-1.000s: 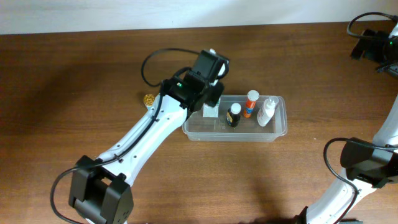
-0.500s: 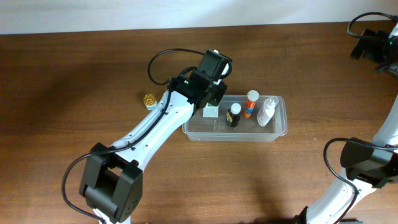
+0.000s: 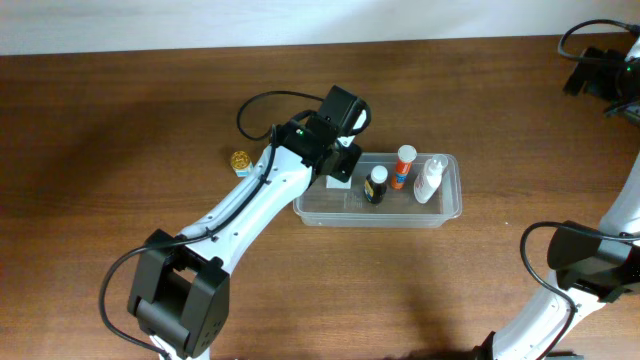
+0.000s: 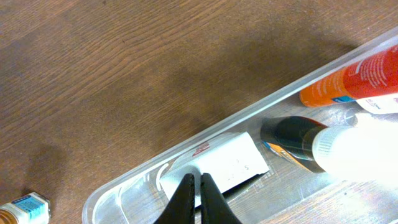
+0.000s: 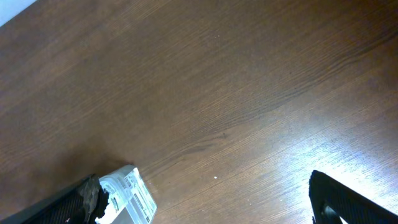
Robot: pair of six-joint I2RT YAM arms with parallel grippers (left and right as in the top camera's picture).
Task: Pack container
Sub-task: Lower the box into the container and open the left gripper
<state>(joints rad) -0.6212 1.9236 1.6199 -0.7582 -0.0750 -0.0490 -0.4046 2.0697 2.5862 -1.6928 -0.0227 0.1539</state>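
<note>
The left claw (image 4: pixel 199 194) is clenched on nothing, its tips hanging just over the white box (image 4: pixel 231 163) at the container's left end. The container (image 3: pixel 400 213) sits mid-bench (image 3: pixel 120 110) and holds four things: that box, a dark bottle (image 3: pixel 376 185), an orange bottle (image 3: pixel 403 166) and a white bottle (image 3: pixel 429 178). Packing looks well along. Outside it lies a small gold-capped jar (image 3: pixel 240 160), near the container's left end, and the released right claw (image 5: pixel 204 183) is well apart at the bench's far right. That jar seems to be what is left.
</note>
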